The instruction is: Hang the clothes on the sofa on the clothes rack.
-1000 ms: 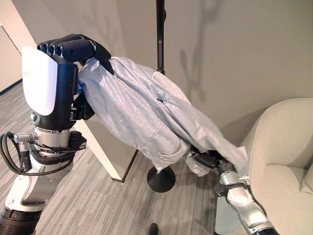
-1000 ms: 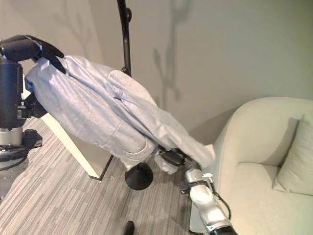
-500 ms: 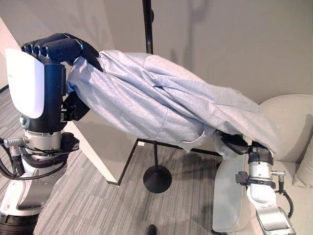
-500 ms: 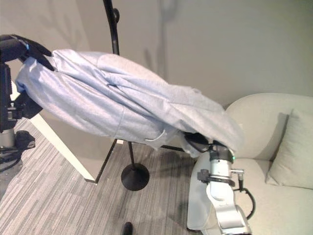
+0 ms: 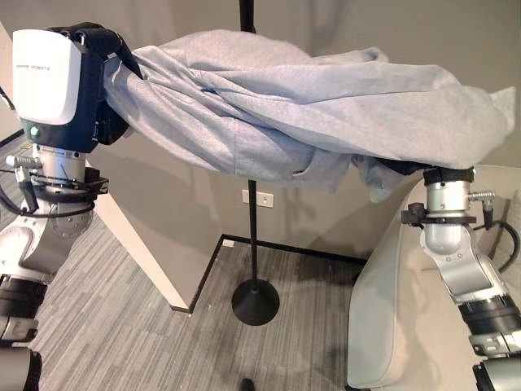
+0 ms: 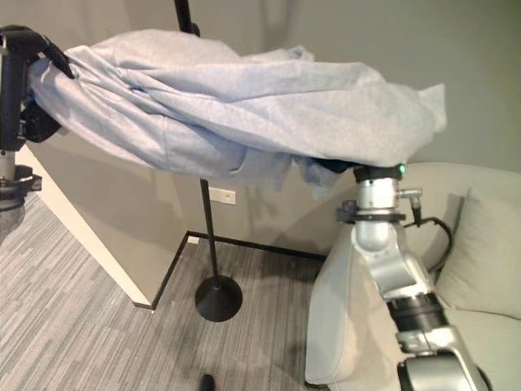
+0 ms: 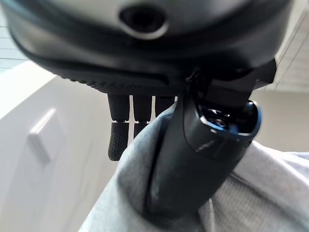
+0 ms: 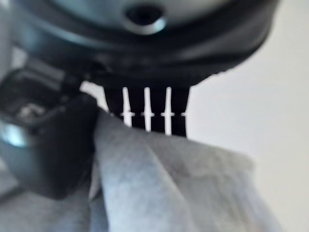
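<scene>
Both hands held the grey garment [image 5: 301, 98] stretched high between them — the left hand [image 7: 193, 145] pinched one end (thumb pressed onto cloth), the right hand [image 8: 145, 108] gripped the other — in front of the rack pole [image 5: 253, 236], beside the sofa [image 5: 383, 326].

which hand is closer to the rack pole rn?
Left. The left hand grips the grey garment just left of the rack pole; the right hand, under the garment's other end, sits further out by the sofa.
</scene>
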Tool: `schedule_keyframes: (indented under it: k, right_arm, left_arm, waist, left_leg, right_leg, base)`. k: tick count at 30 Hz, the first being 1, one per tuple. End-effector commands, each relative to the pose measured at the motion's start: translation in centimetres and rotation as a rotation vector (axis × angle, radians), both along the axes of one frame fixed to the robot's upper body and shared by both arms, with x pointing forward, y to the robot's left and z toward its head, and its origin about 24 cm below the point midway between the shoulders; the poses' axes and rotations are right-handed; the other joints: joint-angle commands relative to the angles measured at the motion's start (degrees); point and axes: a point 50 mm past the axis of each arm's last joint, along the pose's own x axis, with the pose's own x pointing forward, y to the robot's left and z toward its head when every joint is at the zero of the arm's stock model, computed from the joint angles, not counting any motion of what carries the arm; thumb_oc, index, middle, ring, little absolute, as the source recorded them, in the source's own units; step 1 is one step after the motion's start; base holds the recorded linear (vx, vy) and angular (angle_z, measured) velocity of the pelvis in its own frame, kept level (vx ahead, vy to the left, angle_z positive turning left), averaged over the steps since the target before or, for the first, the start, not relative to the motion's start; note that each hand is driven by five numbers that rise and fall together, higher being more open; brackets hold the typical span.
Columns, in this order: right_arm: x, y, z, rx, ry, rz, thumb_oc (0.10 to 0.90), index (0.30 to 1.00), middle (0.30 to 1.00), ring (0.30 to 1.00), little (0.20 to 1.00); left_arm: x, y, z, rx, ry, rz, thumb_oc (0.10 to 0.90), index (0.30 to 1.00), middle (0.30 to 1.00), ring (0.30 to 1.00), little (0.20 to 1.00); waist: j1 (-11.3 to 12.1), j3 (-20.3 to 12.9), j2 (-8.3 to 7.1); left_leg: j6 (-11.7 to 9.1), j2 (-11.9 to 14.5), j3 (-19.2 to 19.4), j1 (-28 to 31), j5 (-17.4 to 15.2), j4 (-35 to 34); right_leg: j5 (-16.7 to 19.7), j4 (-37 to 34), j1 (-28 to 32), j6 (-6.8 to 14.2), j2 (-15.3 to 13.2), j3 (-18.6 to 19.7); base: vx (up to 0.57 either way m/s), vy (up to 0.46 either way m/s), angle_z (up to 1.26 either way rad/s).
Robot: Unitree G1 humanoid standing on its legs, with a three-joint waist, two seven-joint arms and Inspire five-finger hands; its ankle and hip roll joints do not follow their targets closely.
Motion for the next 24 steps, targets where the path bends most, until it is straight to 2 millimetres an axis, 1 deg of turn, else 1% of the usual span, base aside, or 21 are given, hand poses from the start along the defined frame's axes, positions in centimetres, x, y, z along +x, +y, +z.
schedule_keyframes:
  k: [1, 3, 4, 5, 8, 9, 10, 11, 12, 13, 16, 17, 19, 20, 22, 23, 24]
  right_arm:
    - [0.1, -1.7, 4.5, 0.080, -0.106, -0.012, 0.400, 0.300, 0.300, 0.300, 0.300]
    - [1.5, -1.5, 5.1, 0.081, -0.059, -0.004, 0.400, 0.300, 0.300, 0.300, 0.300]
    - [2.7, -1.4, 6.2, 0.072, -0.024, -0.009, 0.400, 0.300, 0.300, 0.300, 0.300]
    - [3.1, -1.4, 6.6, 0.065, -0.013, -0.012, 0.400, 0.300, 0.300, 0.300, 0.300]
    - [4.0, -1.6, 8.0, 0.035, 0.007, -0.041, 0.400, 0.300, 0.300, 0.300, 0.300]
    - [4.5, -1.5, 8.7, 0.038, 0.017, -0.049, 0.400, 0.300, 0.300, 0.300, 0.300]
    - [4.6, -1.5, 8.8, 0.040, 0.014, -0.049, 0.400, 0.300, 0.300, 0.300, 0.300]
    - [4.8, -1.7, 9.3, 0.045, 0.017, -0.058, 0.400, 0.300, 0.300, 0.300, 0.300]
    - [5.2, -1.9, 9.8, 0.033, 0.033, -0.085, 0.400, 0.300, 0.300, 0.300, 0.300]
    - [5.2, -1.9, 10.0, 0.035, 0.030, -0.084, 0.400, 0.300, 0.300, 0.300, 0.300]
    - [5.7, -2.1, 10.9, 0.029, 0.040, -0.112, 0.400, 0.300, 0.300, 0.300, 0.300]
    - [5.8, -2.0, 11.1, 0.025, 0.046, -0.113, 0.400, 0.300, 0.300, 0.300, 0.300]
    - [6.1, -1.5, 10.9, 0.016, 0.060, -0.098, 0.400, 0.300, 0.300, 0.300, 0.300]
    - [6.3, -1.1, 10.1, 0.009, 0.088, -0.083, 0.400, 0.300, 0.300, 0.300, 0.300]
    - [6.5, -0.7, 8.7, 0.004, 0.128, -0.058, 0.400, 0.300, 0.300, 0.300, 0.300]
    - [6.5, -0.6, 8.7, 0.003, 0.130, -0.057, 0.400, 0.300, 0.300, 0.300, 0.300]
    - [6.6, -0.5, 7.9, 0.001, 0.148, -0.044, 0.400, 0.300, 0.300, 0.300, 0.300]
  left_arm:
    - [0.3, 1.7, 3.7, -0.137, -0.105, 0.060, 0.400, 0.300, 0.300, 0.300, 0.300]
    - [1.2, 1.7, 3.9, -0.150, -0.065, 0.069, 0.400, 0.300, 0.300, 0.300, 0.300]
    - [2.1, 1.7, 4.1, -0.141, -0.018, 0.086, 0.400, 0.300, 0.300, 0.300, 0.300]
    - [2.4, 1.9, 4.3, -0.136, -0.006, 0.103, 0.400, 0.300, 0.300, 0.300, 0.300]
    - [3.1, 2.4, 5.0, -0.131, 0.019, 0.146, 0.400, 0.300, 0.300, 0.300, 0.300]
    - [3.4, 3.1, 5.5, -0.131, 0.030, 0.192, 0.400, 0.300, 0.300, 0.300, 0.300]
    - [3.5, 3.1, 5.6, -0.130, 0.027, 0.191, 0.400, 0.300, 0.300, 0.300, 0.300]
    - [3.6, 3.5, 5.9, -0.130, 0.034, 0.221, 0.400, 0.300, 0.300, 0.300, 0.300]
    - [3.7, 4.6, 6.3, -0.133, 0.050, 0.279, 0.400, 0.300, 0.300, 0.300, 0.300]
    - [3.7, 4.6, 6.5, -0.133, 0.048, 0.278, 0.400, 0.300, 0.300, 0.300, 0.300]
    - [3.8, 6.1, 6.9, -0.130, 0.082, 0.373, 0.400, 0.300, 0.300, 0.300, 0.300]
    - [3.8, 6.6, 6.7, -0.132, 0.099, 0.401, 0.400, 0.300, 0.300, 0.300, 0.300]
    - [3.6, 8.0, 5.7, -0.158, 0.144, 0.459, 0.400, 0.300, 0.300, 0.300, 0.300]
    - [3.5, 9.0, 4.0, -0.167, 0.206, 0.497, 0.400, 0.300, 0.300, 0.300, 0.300]
    - [3.3, 9.9, 1.7, -0.177, 0.274, 0.528, 0.400, 0.300, 0.300, 0.300, 0.300]
    - [3.3, 9.9, 1.6, -0.177, 0.276, 0.529, 0.400, 0.300, 0.300, 0.300, 0.300]
    - [3.1, 10.3, 0.4, -0.188, 0.305, 0.541, 0.400, 0.300, 0.300, 0.300, 0.300]
  waist:
    - [1.1, -6.6, 0.92]
    - [1.1, -6.5, 0.77]
    - [1.0, -6.5, 0.62]
    - [1.0, -6.6, 0.55]
    - [1.0, -6.5, 0.40]
    - [1.0, -6.7, 0.40]
    - [1.0, -6.6, 0.32]
    - [1.0, -6.7, 0.34]
    - [1.0, -6.9, 0.26]
    - [1.1, -6.8, 0.19]
    - [1.1, -6.8, -0.01]
    - [1.1, -6.8, -0.11]
    - [1.1, -6.8, -0.42]
    - [1.2, -6.7, -0.64]
    - [1.4, -6.3, -0.94]
    - [1.4, -6.4, -0.85]
    - [1.5, -6.3, -1.04]
  left_leg:
    - [-2.8, 4.7, 1.3, 5.7, -10.7, 0.2]
    - [-2.8, 4.7, 1.5, 5.8, -10.8, 0.2]
    - [-2.7, 4.7, 1.8, 5.8, -10.9, 0.3]
    - [-2.7, 4.8, 2.0, 5.8, -10.9, 0.3]
    - [-2.7, 4.8, 2.3, 5.8, -11.1, 0.4]
    - [-2.6, 4.8, 2.5, 5.9, -11.2, 0.4]
    - [-2.6, 4.8, 2.6, 5.9, -11.3, 0.5]
    - [-2.6, 4.8, 2.7, 5.9, -11.3, 0.5]
    - [-2.7, 4.9, 2.9, 5.9, -11.3, 0.5]
    - [-2.7, 4.9, 3.0, 5.9, -11.3, 0.5]
    - [-2.7, 5.0, 3.2, 5.8, -11.3, 0.5]
    - [-2.8, 5.0, 3.2, 5.8, -11.3, 0.5]
    - [-2.8, 5.1, 3.5, 5.7, -11.3, 0.4]
    - [-2.8, 5.2, 3.6, 5.7, -11.4, 0.4]
    - [-2.7, 5.2, 3.6, 5.7, -11.4, 0.4]
    - [-2.7, 5.2, 3.6, 5.7, -11.4, 0.4]
    - [-2.7, 5.2, 3.5, 5.7, -11.5, 0.4]
  right_leg:
    - [1.1, 1.7, -6.2, 1.5, 0.9, -0.4]
    - [1.1, 1.8, -6.3, 1.6, 0.9, -0.2]
    - [1.1, 2.0, -6.5, 1.6, 0.9, 0.1]
    - [1.1, 2.1, -6.6, 1.7, 0.9, 0.2]
    - [1.2, 2.2, -6.7, 1.8, 0.9, 0.5]
    - [1.2, 2.2, -6.7, 1.9, 0.9, 0.7]
    - [1.2, 2.2, -6.8, 1.9, 0.9, 0.8]
    - [1.3, 2.2, -6.8, 2.0, 0.9, 0.9]
    - [1.3, 2.2, -6.8, 2.1, 0.9, 1.0]
    - [1.4, 2.2, -6.8, 2.1, 0.9, 1.0]
    - [1.5, 2.3, -7.2, 2.2, 0.9, 1.2]
    - [1.5, 2.3, -7.2, 2.3, 0.9, 1.3]
    - [1.6, 2.3, -7.4, 2.3, 1.0, 1.5]
    - [1.7, 2.3, -7.5, 2.3, 1.0, 1.5]
    - [1.7, 2.2, -7.5, 2.3, 1.0, 1.5]
    - [1.7, 2.2, -7.5, 2.3, 1.0, 1.5]
    - [1.7, 2.1, -7.5, 2.3, 1.0, 1.6]
  base:
    - [0.01, 0.010, -0.07]
    - [0.02, 0.022, -0.10]
    - [0.03, 0.030, -0.06]
    - [0.04, 0.027, -0.03]
    - [0.02, 0.017, -0.01]
    - [0.00, 0.000, 0.00]
    - [0.04, 0.021, -0.02]
    - [0.04, 0.019, -0.04]
    - [0.05, 0.019, -0.04]
    - [0.04, 0.017, -0.06]
    - [0.02, 0.008, -0.12]
    - [0.03, 0.006, -0.06]
    - [0.03, 0.010, -0.06]
    - [0.03, 0.014, -0.09]
    - [0.02, 0.011, -0.14]
    - [0.01, -0.001, -0.12]
    - [0.00, -0.006, -0.06]
